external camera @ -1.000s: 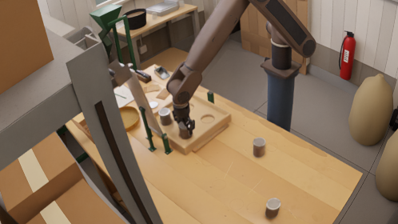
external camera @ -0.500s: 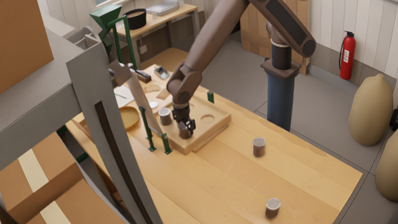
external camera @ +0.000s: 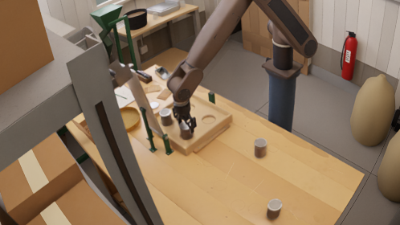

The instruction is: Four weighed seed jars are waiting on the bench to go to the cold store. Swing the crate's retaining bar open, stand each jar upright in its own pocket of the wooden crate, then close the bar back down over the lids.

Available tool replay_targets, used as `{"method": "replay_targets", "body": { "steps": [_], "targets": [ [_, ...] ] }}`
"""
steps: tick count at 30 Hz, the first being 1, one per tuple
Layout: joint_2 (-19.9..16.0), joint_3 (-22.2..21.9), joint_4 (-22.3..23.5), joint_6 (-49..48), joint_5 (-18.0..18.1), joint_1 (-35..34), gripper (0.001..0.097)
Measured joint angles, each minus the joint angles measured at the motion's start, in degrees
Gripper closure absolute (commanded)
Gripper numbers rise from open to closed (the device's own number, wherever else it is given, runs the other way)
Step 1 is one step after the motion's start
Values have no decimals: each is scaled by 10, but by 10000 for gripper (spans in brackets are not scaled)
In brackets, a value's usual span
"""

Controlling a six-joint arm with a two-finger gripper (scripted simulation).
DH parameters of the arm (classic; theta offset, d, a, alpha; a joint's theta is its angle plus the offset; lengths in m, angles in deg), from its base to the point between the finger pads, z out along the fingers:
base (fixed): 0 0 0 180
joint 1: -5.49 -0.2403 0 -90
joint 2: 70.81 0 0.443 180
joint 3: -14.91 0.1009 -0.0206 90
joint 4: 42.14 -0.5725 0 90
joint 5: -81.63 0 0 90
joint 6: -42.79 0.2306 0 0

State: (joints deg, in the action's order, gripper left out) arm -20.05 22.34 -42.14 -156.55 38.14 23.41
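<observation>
My gripper (external camera: 186, 123) is open and holds nothing. It hangs over the near pocket of the wooden crate (external camera: 195, 121). A brown seed jar (external camera: 185, 131) stands upright in that pocket, just under the fingers. A second jar (external camera: 165, 117) stands upright in the pocket to its left. Two round pockets (external camera: 208, 119) on the crate's right side hold no jar. A third jar (external camera: 260, 147) stands on the bench right of the crate. A fourth jar (external camera: 274, 208) stands near the bench's front edge. The retaining bar (external camera: 141, 98) is swung up on green posts (external camera: 157, 138).
A shallow round tray (external camera: 127, 118) lies left of the crate, with papers and small tools behind it. A grey frame (external camera: 104, 132) blocks the left foreground. Cardboard boxes (external camera: 44, 189) sit below it. The arm's pedestal (external camera: 282, 94) stands behind the bench.
</observation>
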Motion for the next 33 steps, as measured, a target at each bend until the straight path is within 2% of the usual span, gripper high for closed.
{"method": "replay_targets", "body": {
  "steps": [15,24,29,33],
  "targets": [
    [100,7,0,0,-90,0,181],
    [110,7,0,0,-102,0,181],
    [130,4,0,0,-125,0,181],
    [131,3,0,0,-125,0,181]
  ]
}}
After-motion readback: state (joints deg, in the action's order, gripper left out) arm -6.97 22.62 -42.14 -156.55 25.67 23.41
